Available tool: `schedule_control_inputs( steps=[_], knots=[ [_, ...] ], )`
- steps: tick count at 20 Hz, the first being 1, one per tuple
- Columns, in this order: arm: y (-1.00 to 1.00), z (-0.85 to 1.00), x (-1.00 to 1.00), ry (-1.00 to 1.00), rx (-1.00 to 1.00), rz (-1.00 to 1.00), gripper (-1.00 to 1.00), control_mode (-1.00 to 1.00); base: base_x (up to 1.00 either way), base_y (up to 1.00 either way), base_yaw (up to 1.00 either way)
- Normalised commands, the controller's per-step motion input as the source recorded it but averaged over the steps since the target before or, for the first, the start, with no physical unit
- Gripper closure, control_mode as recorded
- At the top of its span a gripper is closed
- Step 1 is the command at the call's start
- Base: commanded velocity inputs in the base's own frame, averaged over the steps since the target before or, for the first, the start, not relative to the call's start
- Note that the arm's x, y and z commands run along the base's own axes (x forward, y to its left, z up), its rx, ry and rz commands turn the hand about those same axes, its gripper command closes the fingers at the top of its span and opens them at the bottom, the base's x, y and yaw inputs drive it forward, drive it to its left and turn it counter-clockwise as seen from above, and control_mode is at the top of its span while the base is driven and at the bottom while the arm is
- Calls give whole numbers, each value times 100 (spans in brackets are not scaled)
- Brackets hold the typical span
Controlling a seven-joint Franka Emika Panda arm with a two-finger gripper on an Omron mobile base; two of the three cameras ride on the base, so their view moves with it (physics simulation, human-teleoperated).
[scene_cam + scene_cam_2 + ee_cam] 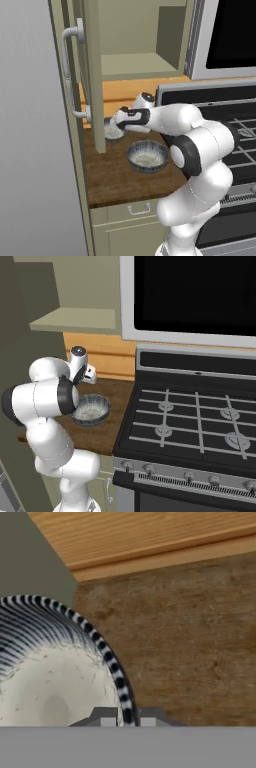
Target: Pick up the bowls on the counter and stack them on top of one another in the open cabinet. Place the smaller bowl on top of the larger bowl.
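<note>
- The two dark fingertips (108,716) are seen in the hand view straddling the rim of a bowl, one inside and one outside; a narrow gap is left between them, filled by the rim, so the gripper (127,717) is judged to be set around it, though whether it is already pinched cannot be told.
- The bowl so addressed (113,131) sits at the back left of the counter (115,182), partly hidden behind the cabinet door (92,75); from its narrower look in the left base view it is taken for the smaller bowl, though this is not certain.
- The larger bowl (147,156) rests near the middle of the counter, apart from the other and nearer the front edge; it is also seen in the right base view (90,409), just beside the arm.
- A rim grip is presumably chosen because the shallow wall offers the only thin edge that the fingers can span.
- The open cabinet (137,64) stands directly above, its shelf bare.
- Room is tight: the door edge lies just beside the gripped bowl, and the wooden wall panel (150,537) is near behind it, so a lift would need to go away from the door before rising to the shelf.
- The stove (195,416) borders the counter on the right.
</note>
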Motion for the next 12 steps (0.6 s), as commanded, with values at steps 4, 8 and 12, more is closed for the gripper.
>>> schedule_control_inputs(
  steps=[4, 8, 12],
  knots=[
    [-56, 63, -96, 0, 12, -20, 100, -100, 0, 0, 0],
    [-91, 16, -100, 9, 7, -27, 100, -100, 0, 0, 0],
    [-93, 5, -66, 17, 4, -26, 100, -100, 0, 0, 0]
  ],
)
